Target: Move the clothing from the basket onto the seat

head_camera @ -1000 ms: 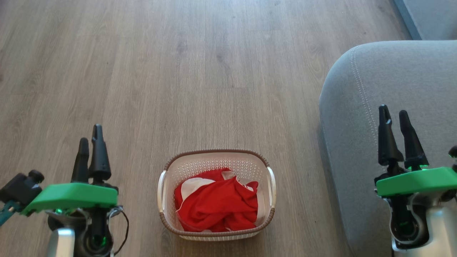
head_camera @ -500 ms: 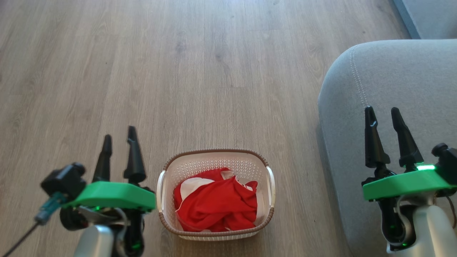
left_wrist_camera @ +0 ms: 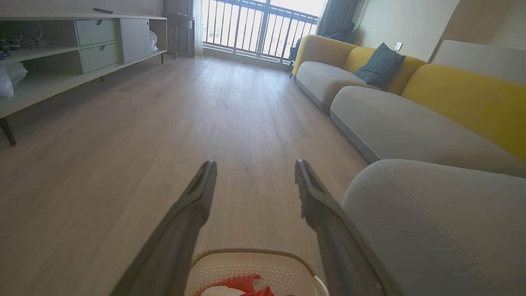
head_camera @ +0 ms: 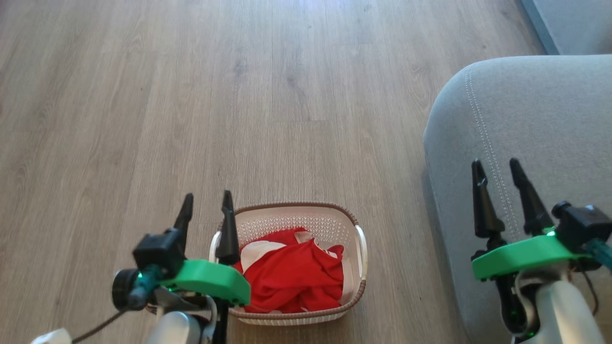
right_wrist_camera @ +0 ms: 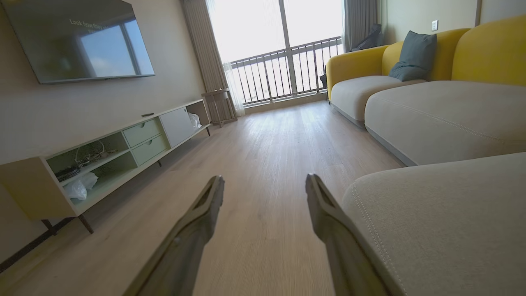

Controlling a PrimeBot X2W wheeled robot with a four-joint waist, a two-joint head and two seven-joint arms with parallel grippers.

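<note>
Red clothing (head_camera: 294,277) with white panels lies bunched in the cream basket (head_camera: 287,211) on the wood floor, low in the head view. My left gripper (head_camera: 206,200) is open, its fingers raised over the basket's left rim; the left wrist view shows the basket's far wall (left_wrist_camera: 250,267) and a bit of the clothing (left_wrist_camera: 238,287) between those fingers. The grey seat (head_camera: 540,114) fills the right side. My right gripper (head_camera: 495,169) stands open above the seat's left edge, holding nothing.
Bare wood floor (head_camera: 239,95) stretches ahead and to the left of the basket. The wrist views show a long grey-and-yellow sofa (left_wrist_camera: 411,123) on the right, a low TV cabinet (right_wrist_camera: 123,152) on the left and a balcony door at the far end.
My left arm has swung right, from well left of the basket to over its left rim. My right gripper has drifted left and a little lower. Both stay open.
</note>
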